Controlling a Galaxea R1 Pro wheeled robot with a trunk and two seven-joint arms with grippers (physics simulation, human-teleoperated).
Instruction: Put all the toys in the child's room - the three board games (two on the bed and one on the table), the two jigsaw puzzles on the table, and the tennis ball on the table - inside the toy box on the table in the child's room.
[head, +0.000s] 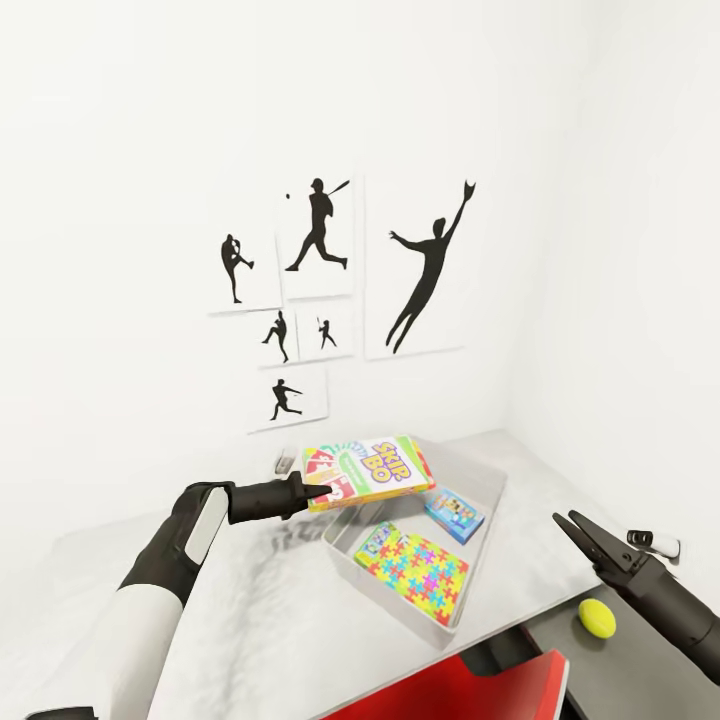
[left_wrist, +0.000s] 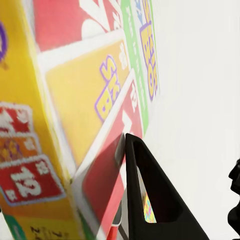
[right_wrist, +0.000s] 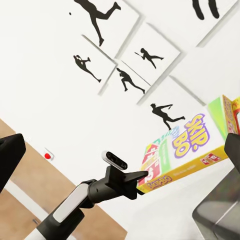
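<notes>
My left gripper (head: 318, 492) is shut on one end of the green-purple SKIP-BO board game (head: 372, 470), which hangs tilted above the far end of the light grey toy box (head: 487, 545). Inside the toy box lie a jigsaw puzzle (head: 415, 565) and a small blue board game (head: 455, 516). The tennis ball (head: 598, 617) rests on the dark lower part of the table, just below my open right gripper (head: 565, 517). The left wrist view shows the SKIP-BO box (left_wrist: 85, 100) pressed against one finger (left_wrist: 150, 200). From the right wrist view, the SKIP-BO box (right_wrist: 186, 152) is in the left gripper (right_wrist: 142, 181).
The pale table (head: 250, 620) stands in a white corner with baseball-player posters (head: 320, 240) on the wall. A red chair (head: 470, 690) stands at the table's near edge. A small grey object (head: 285, 460) lies behind the held box. Bare tabletop lies left of the tray.
</notes>
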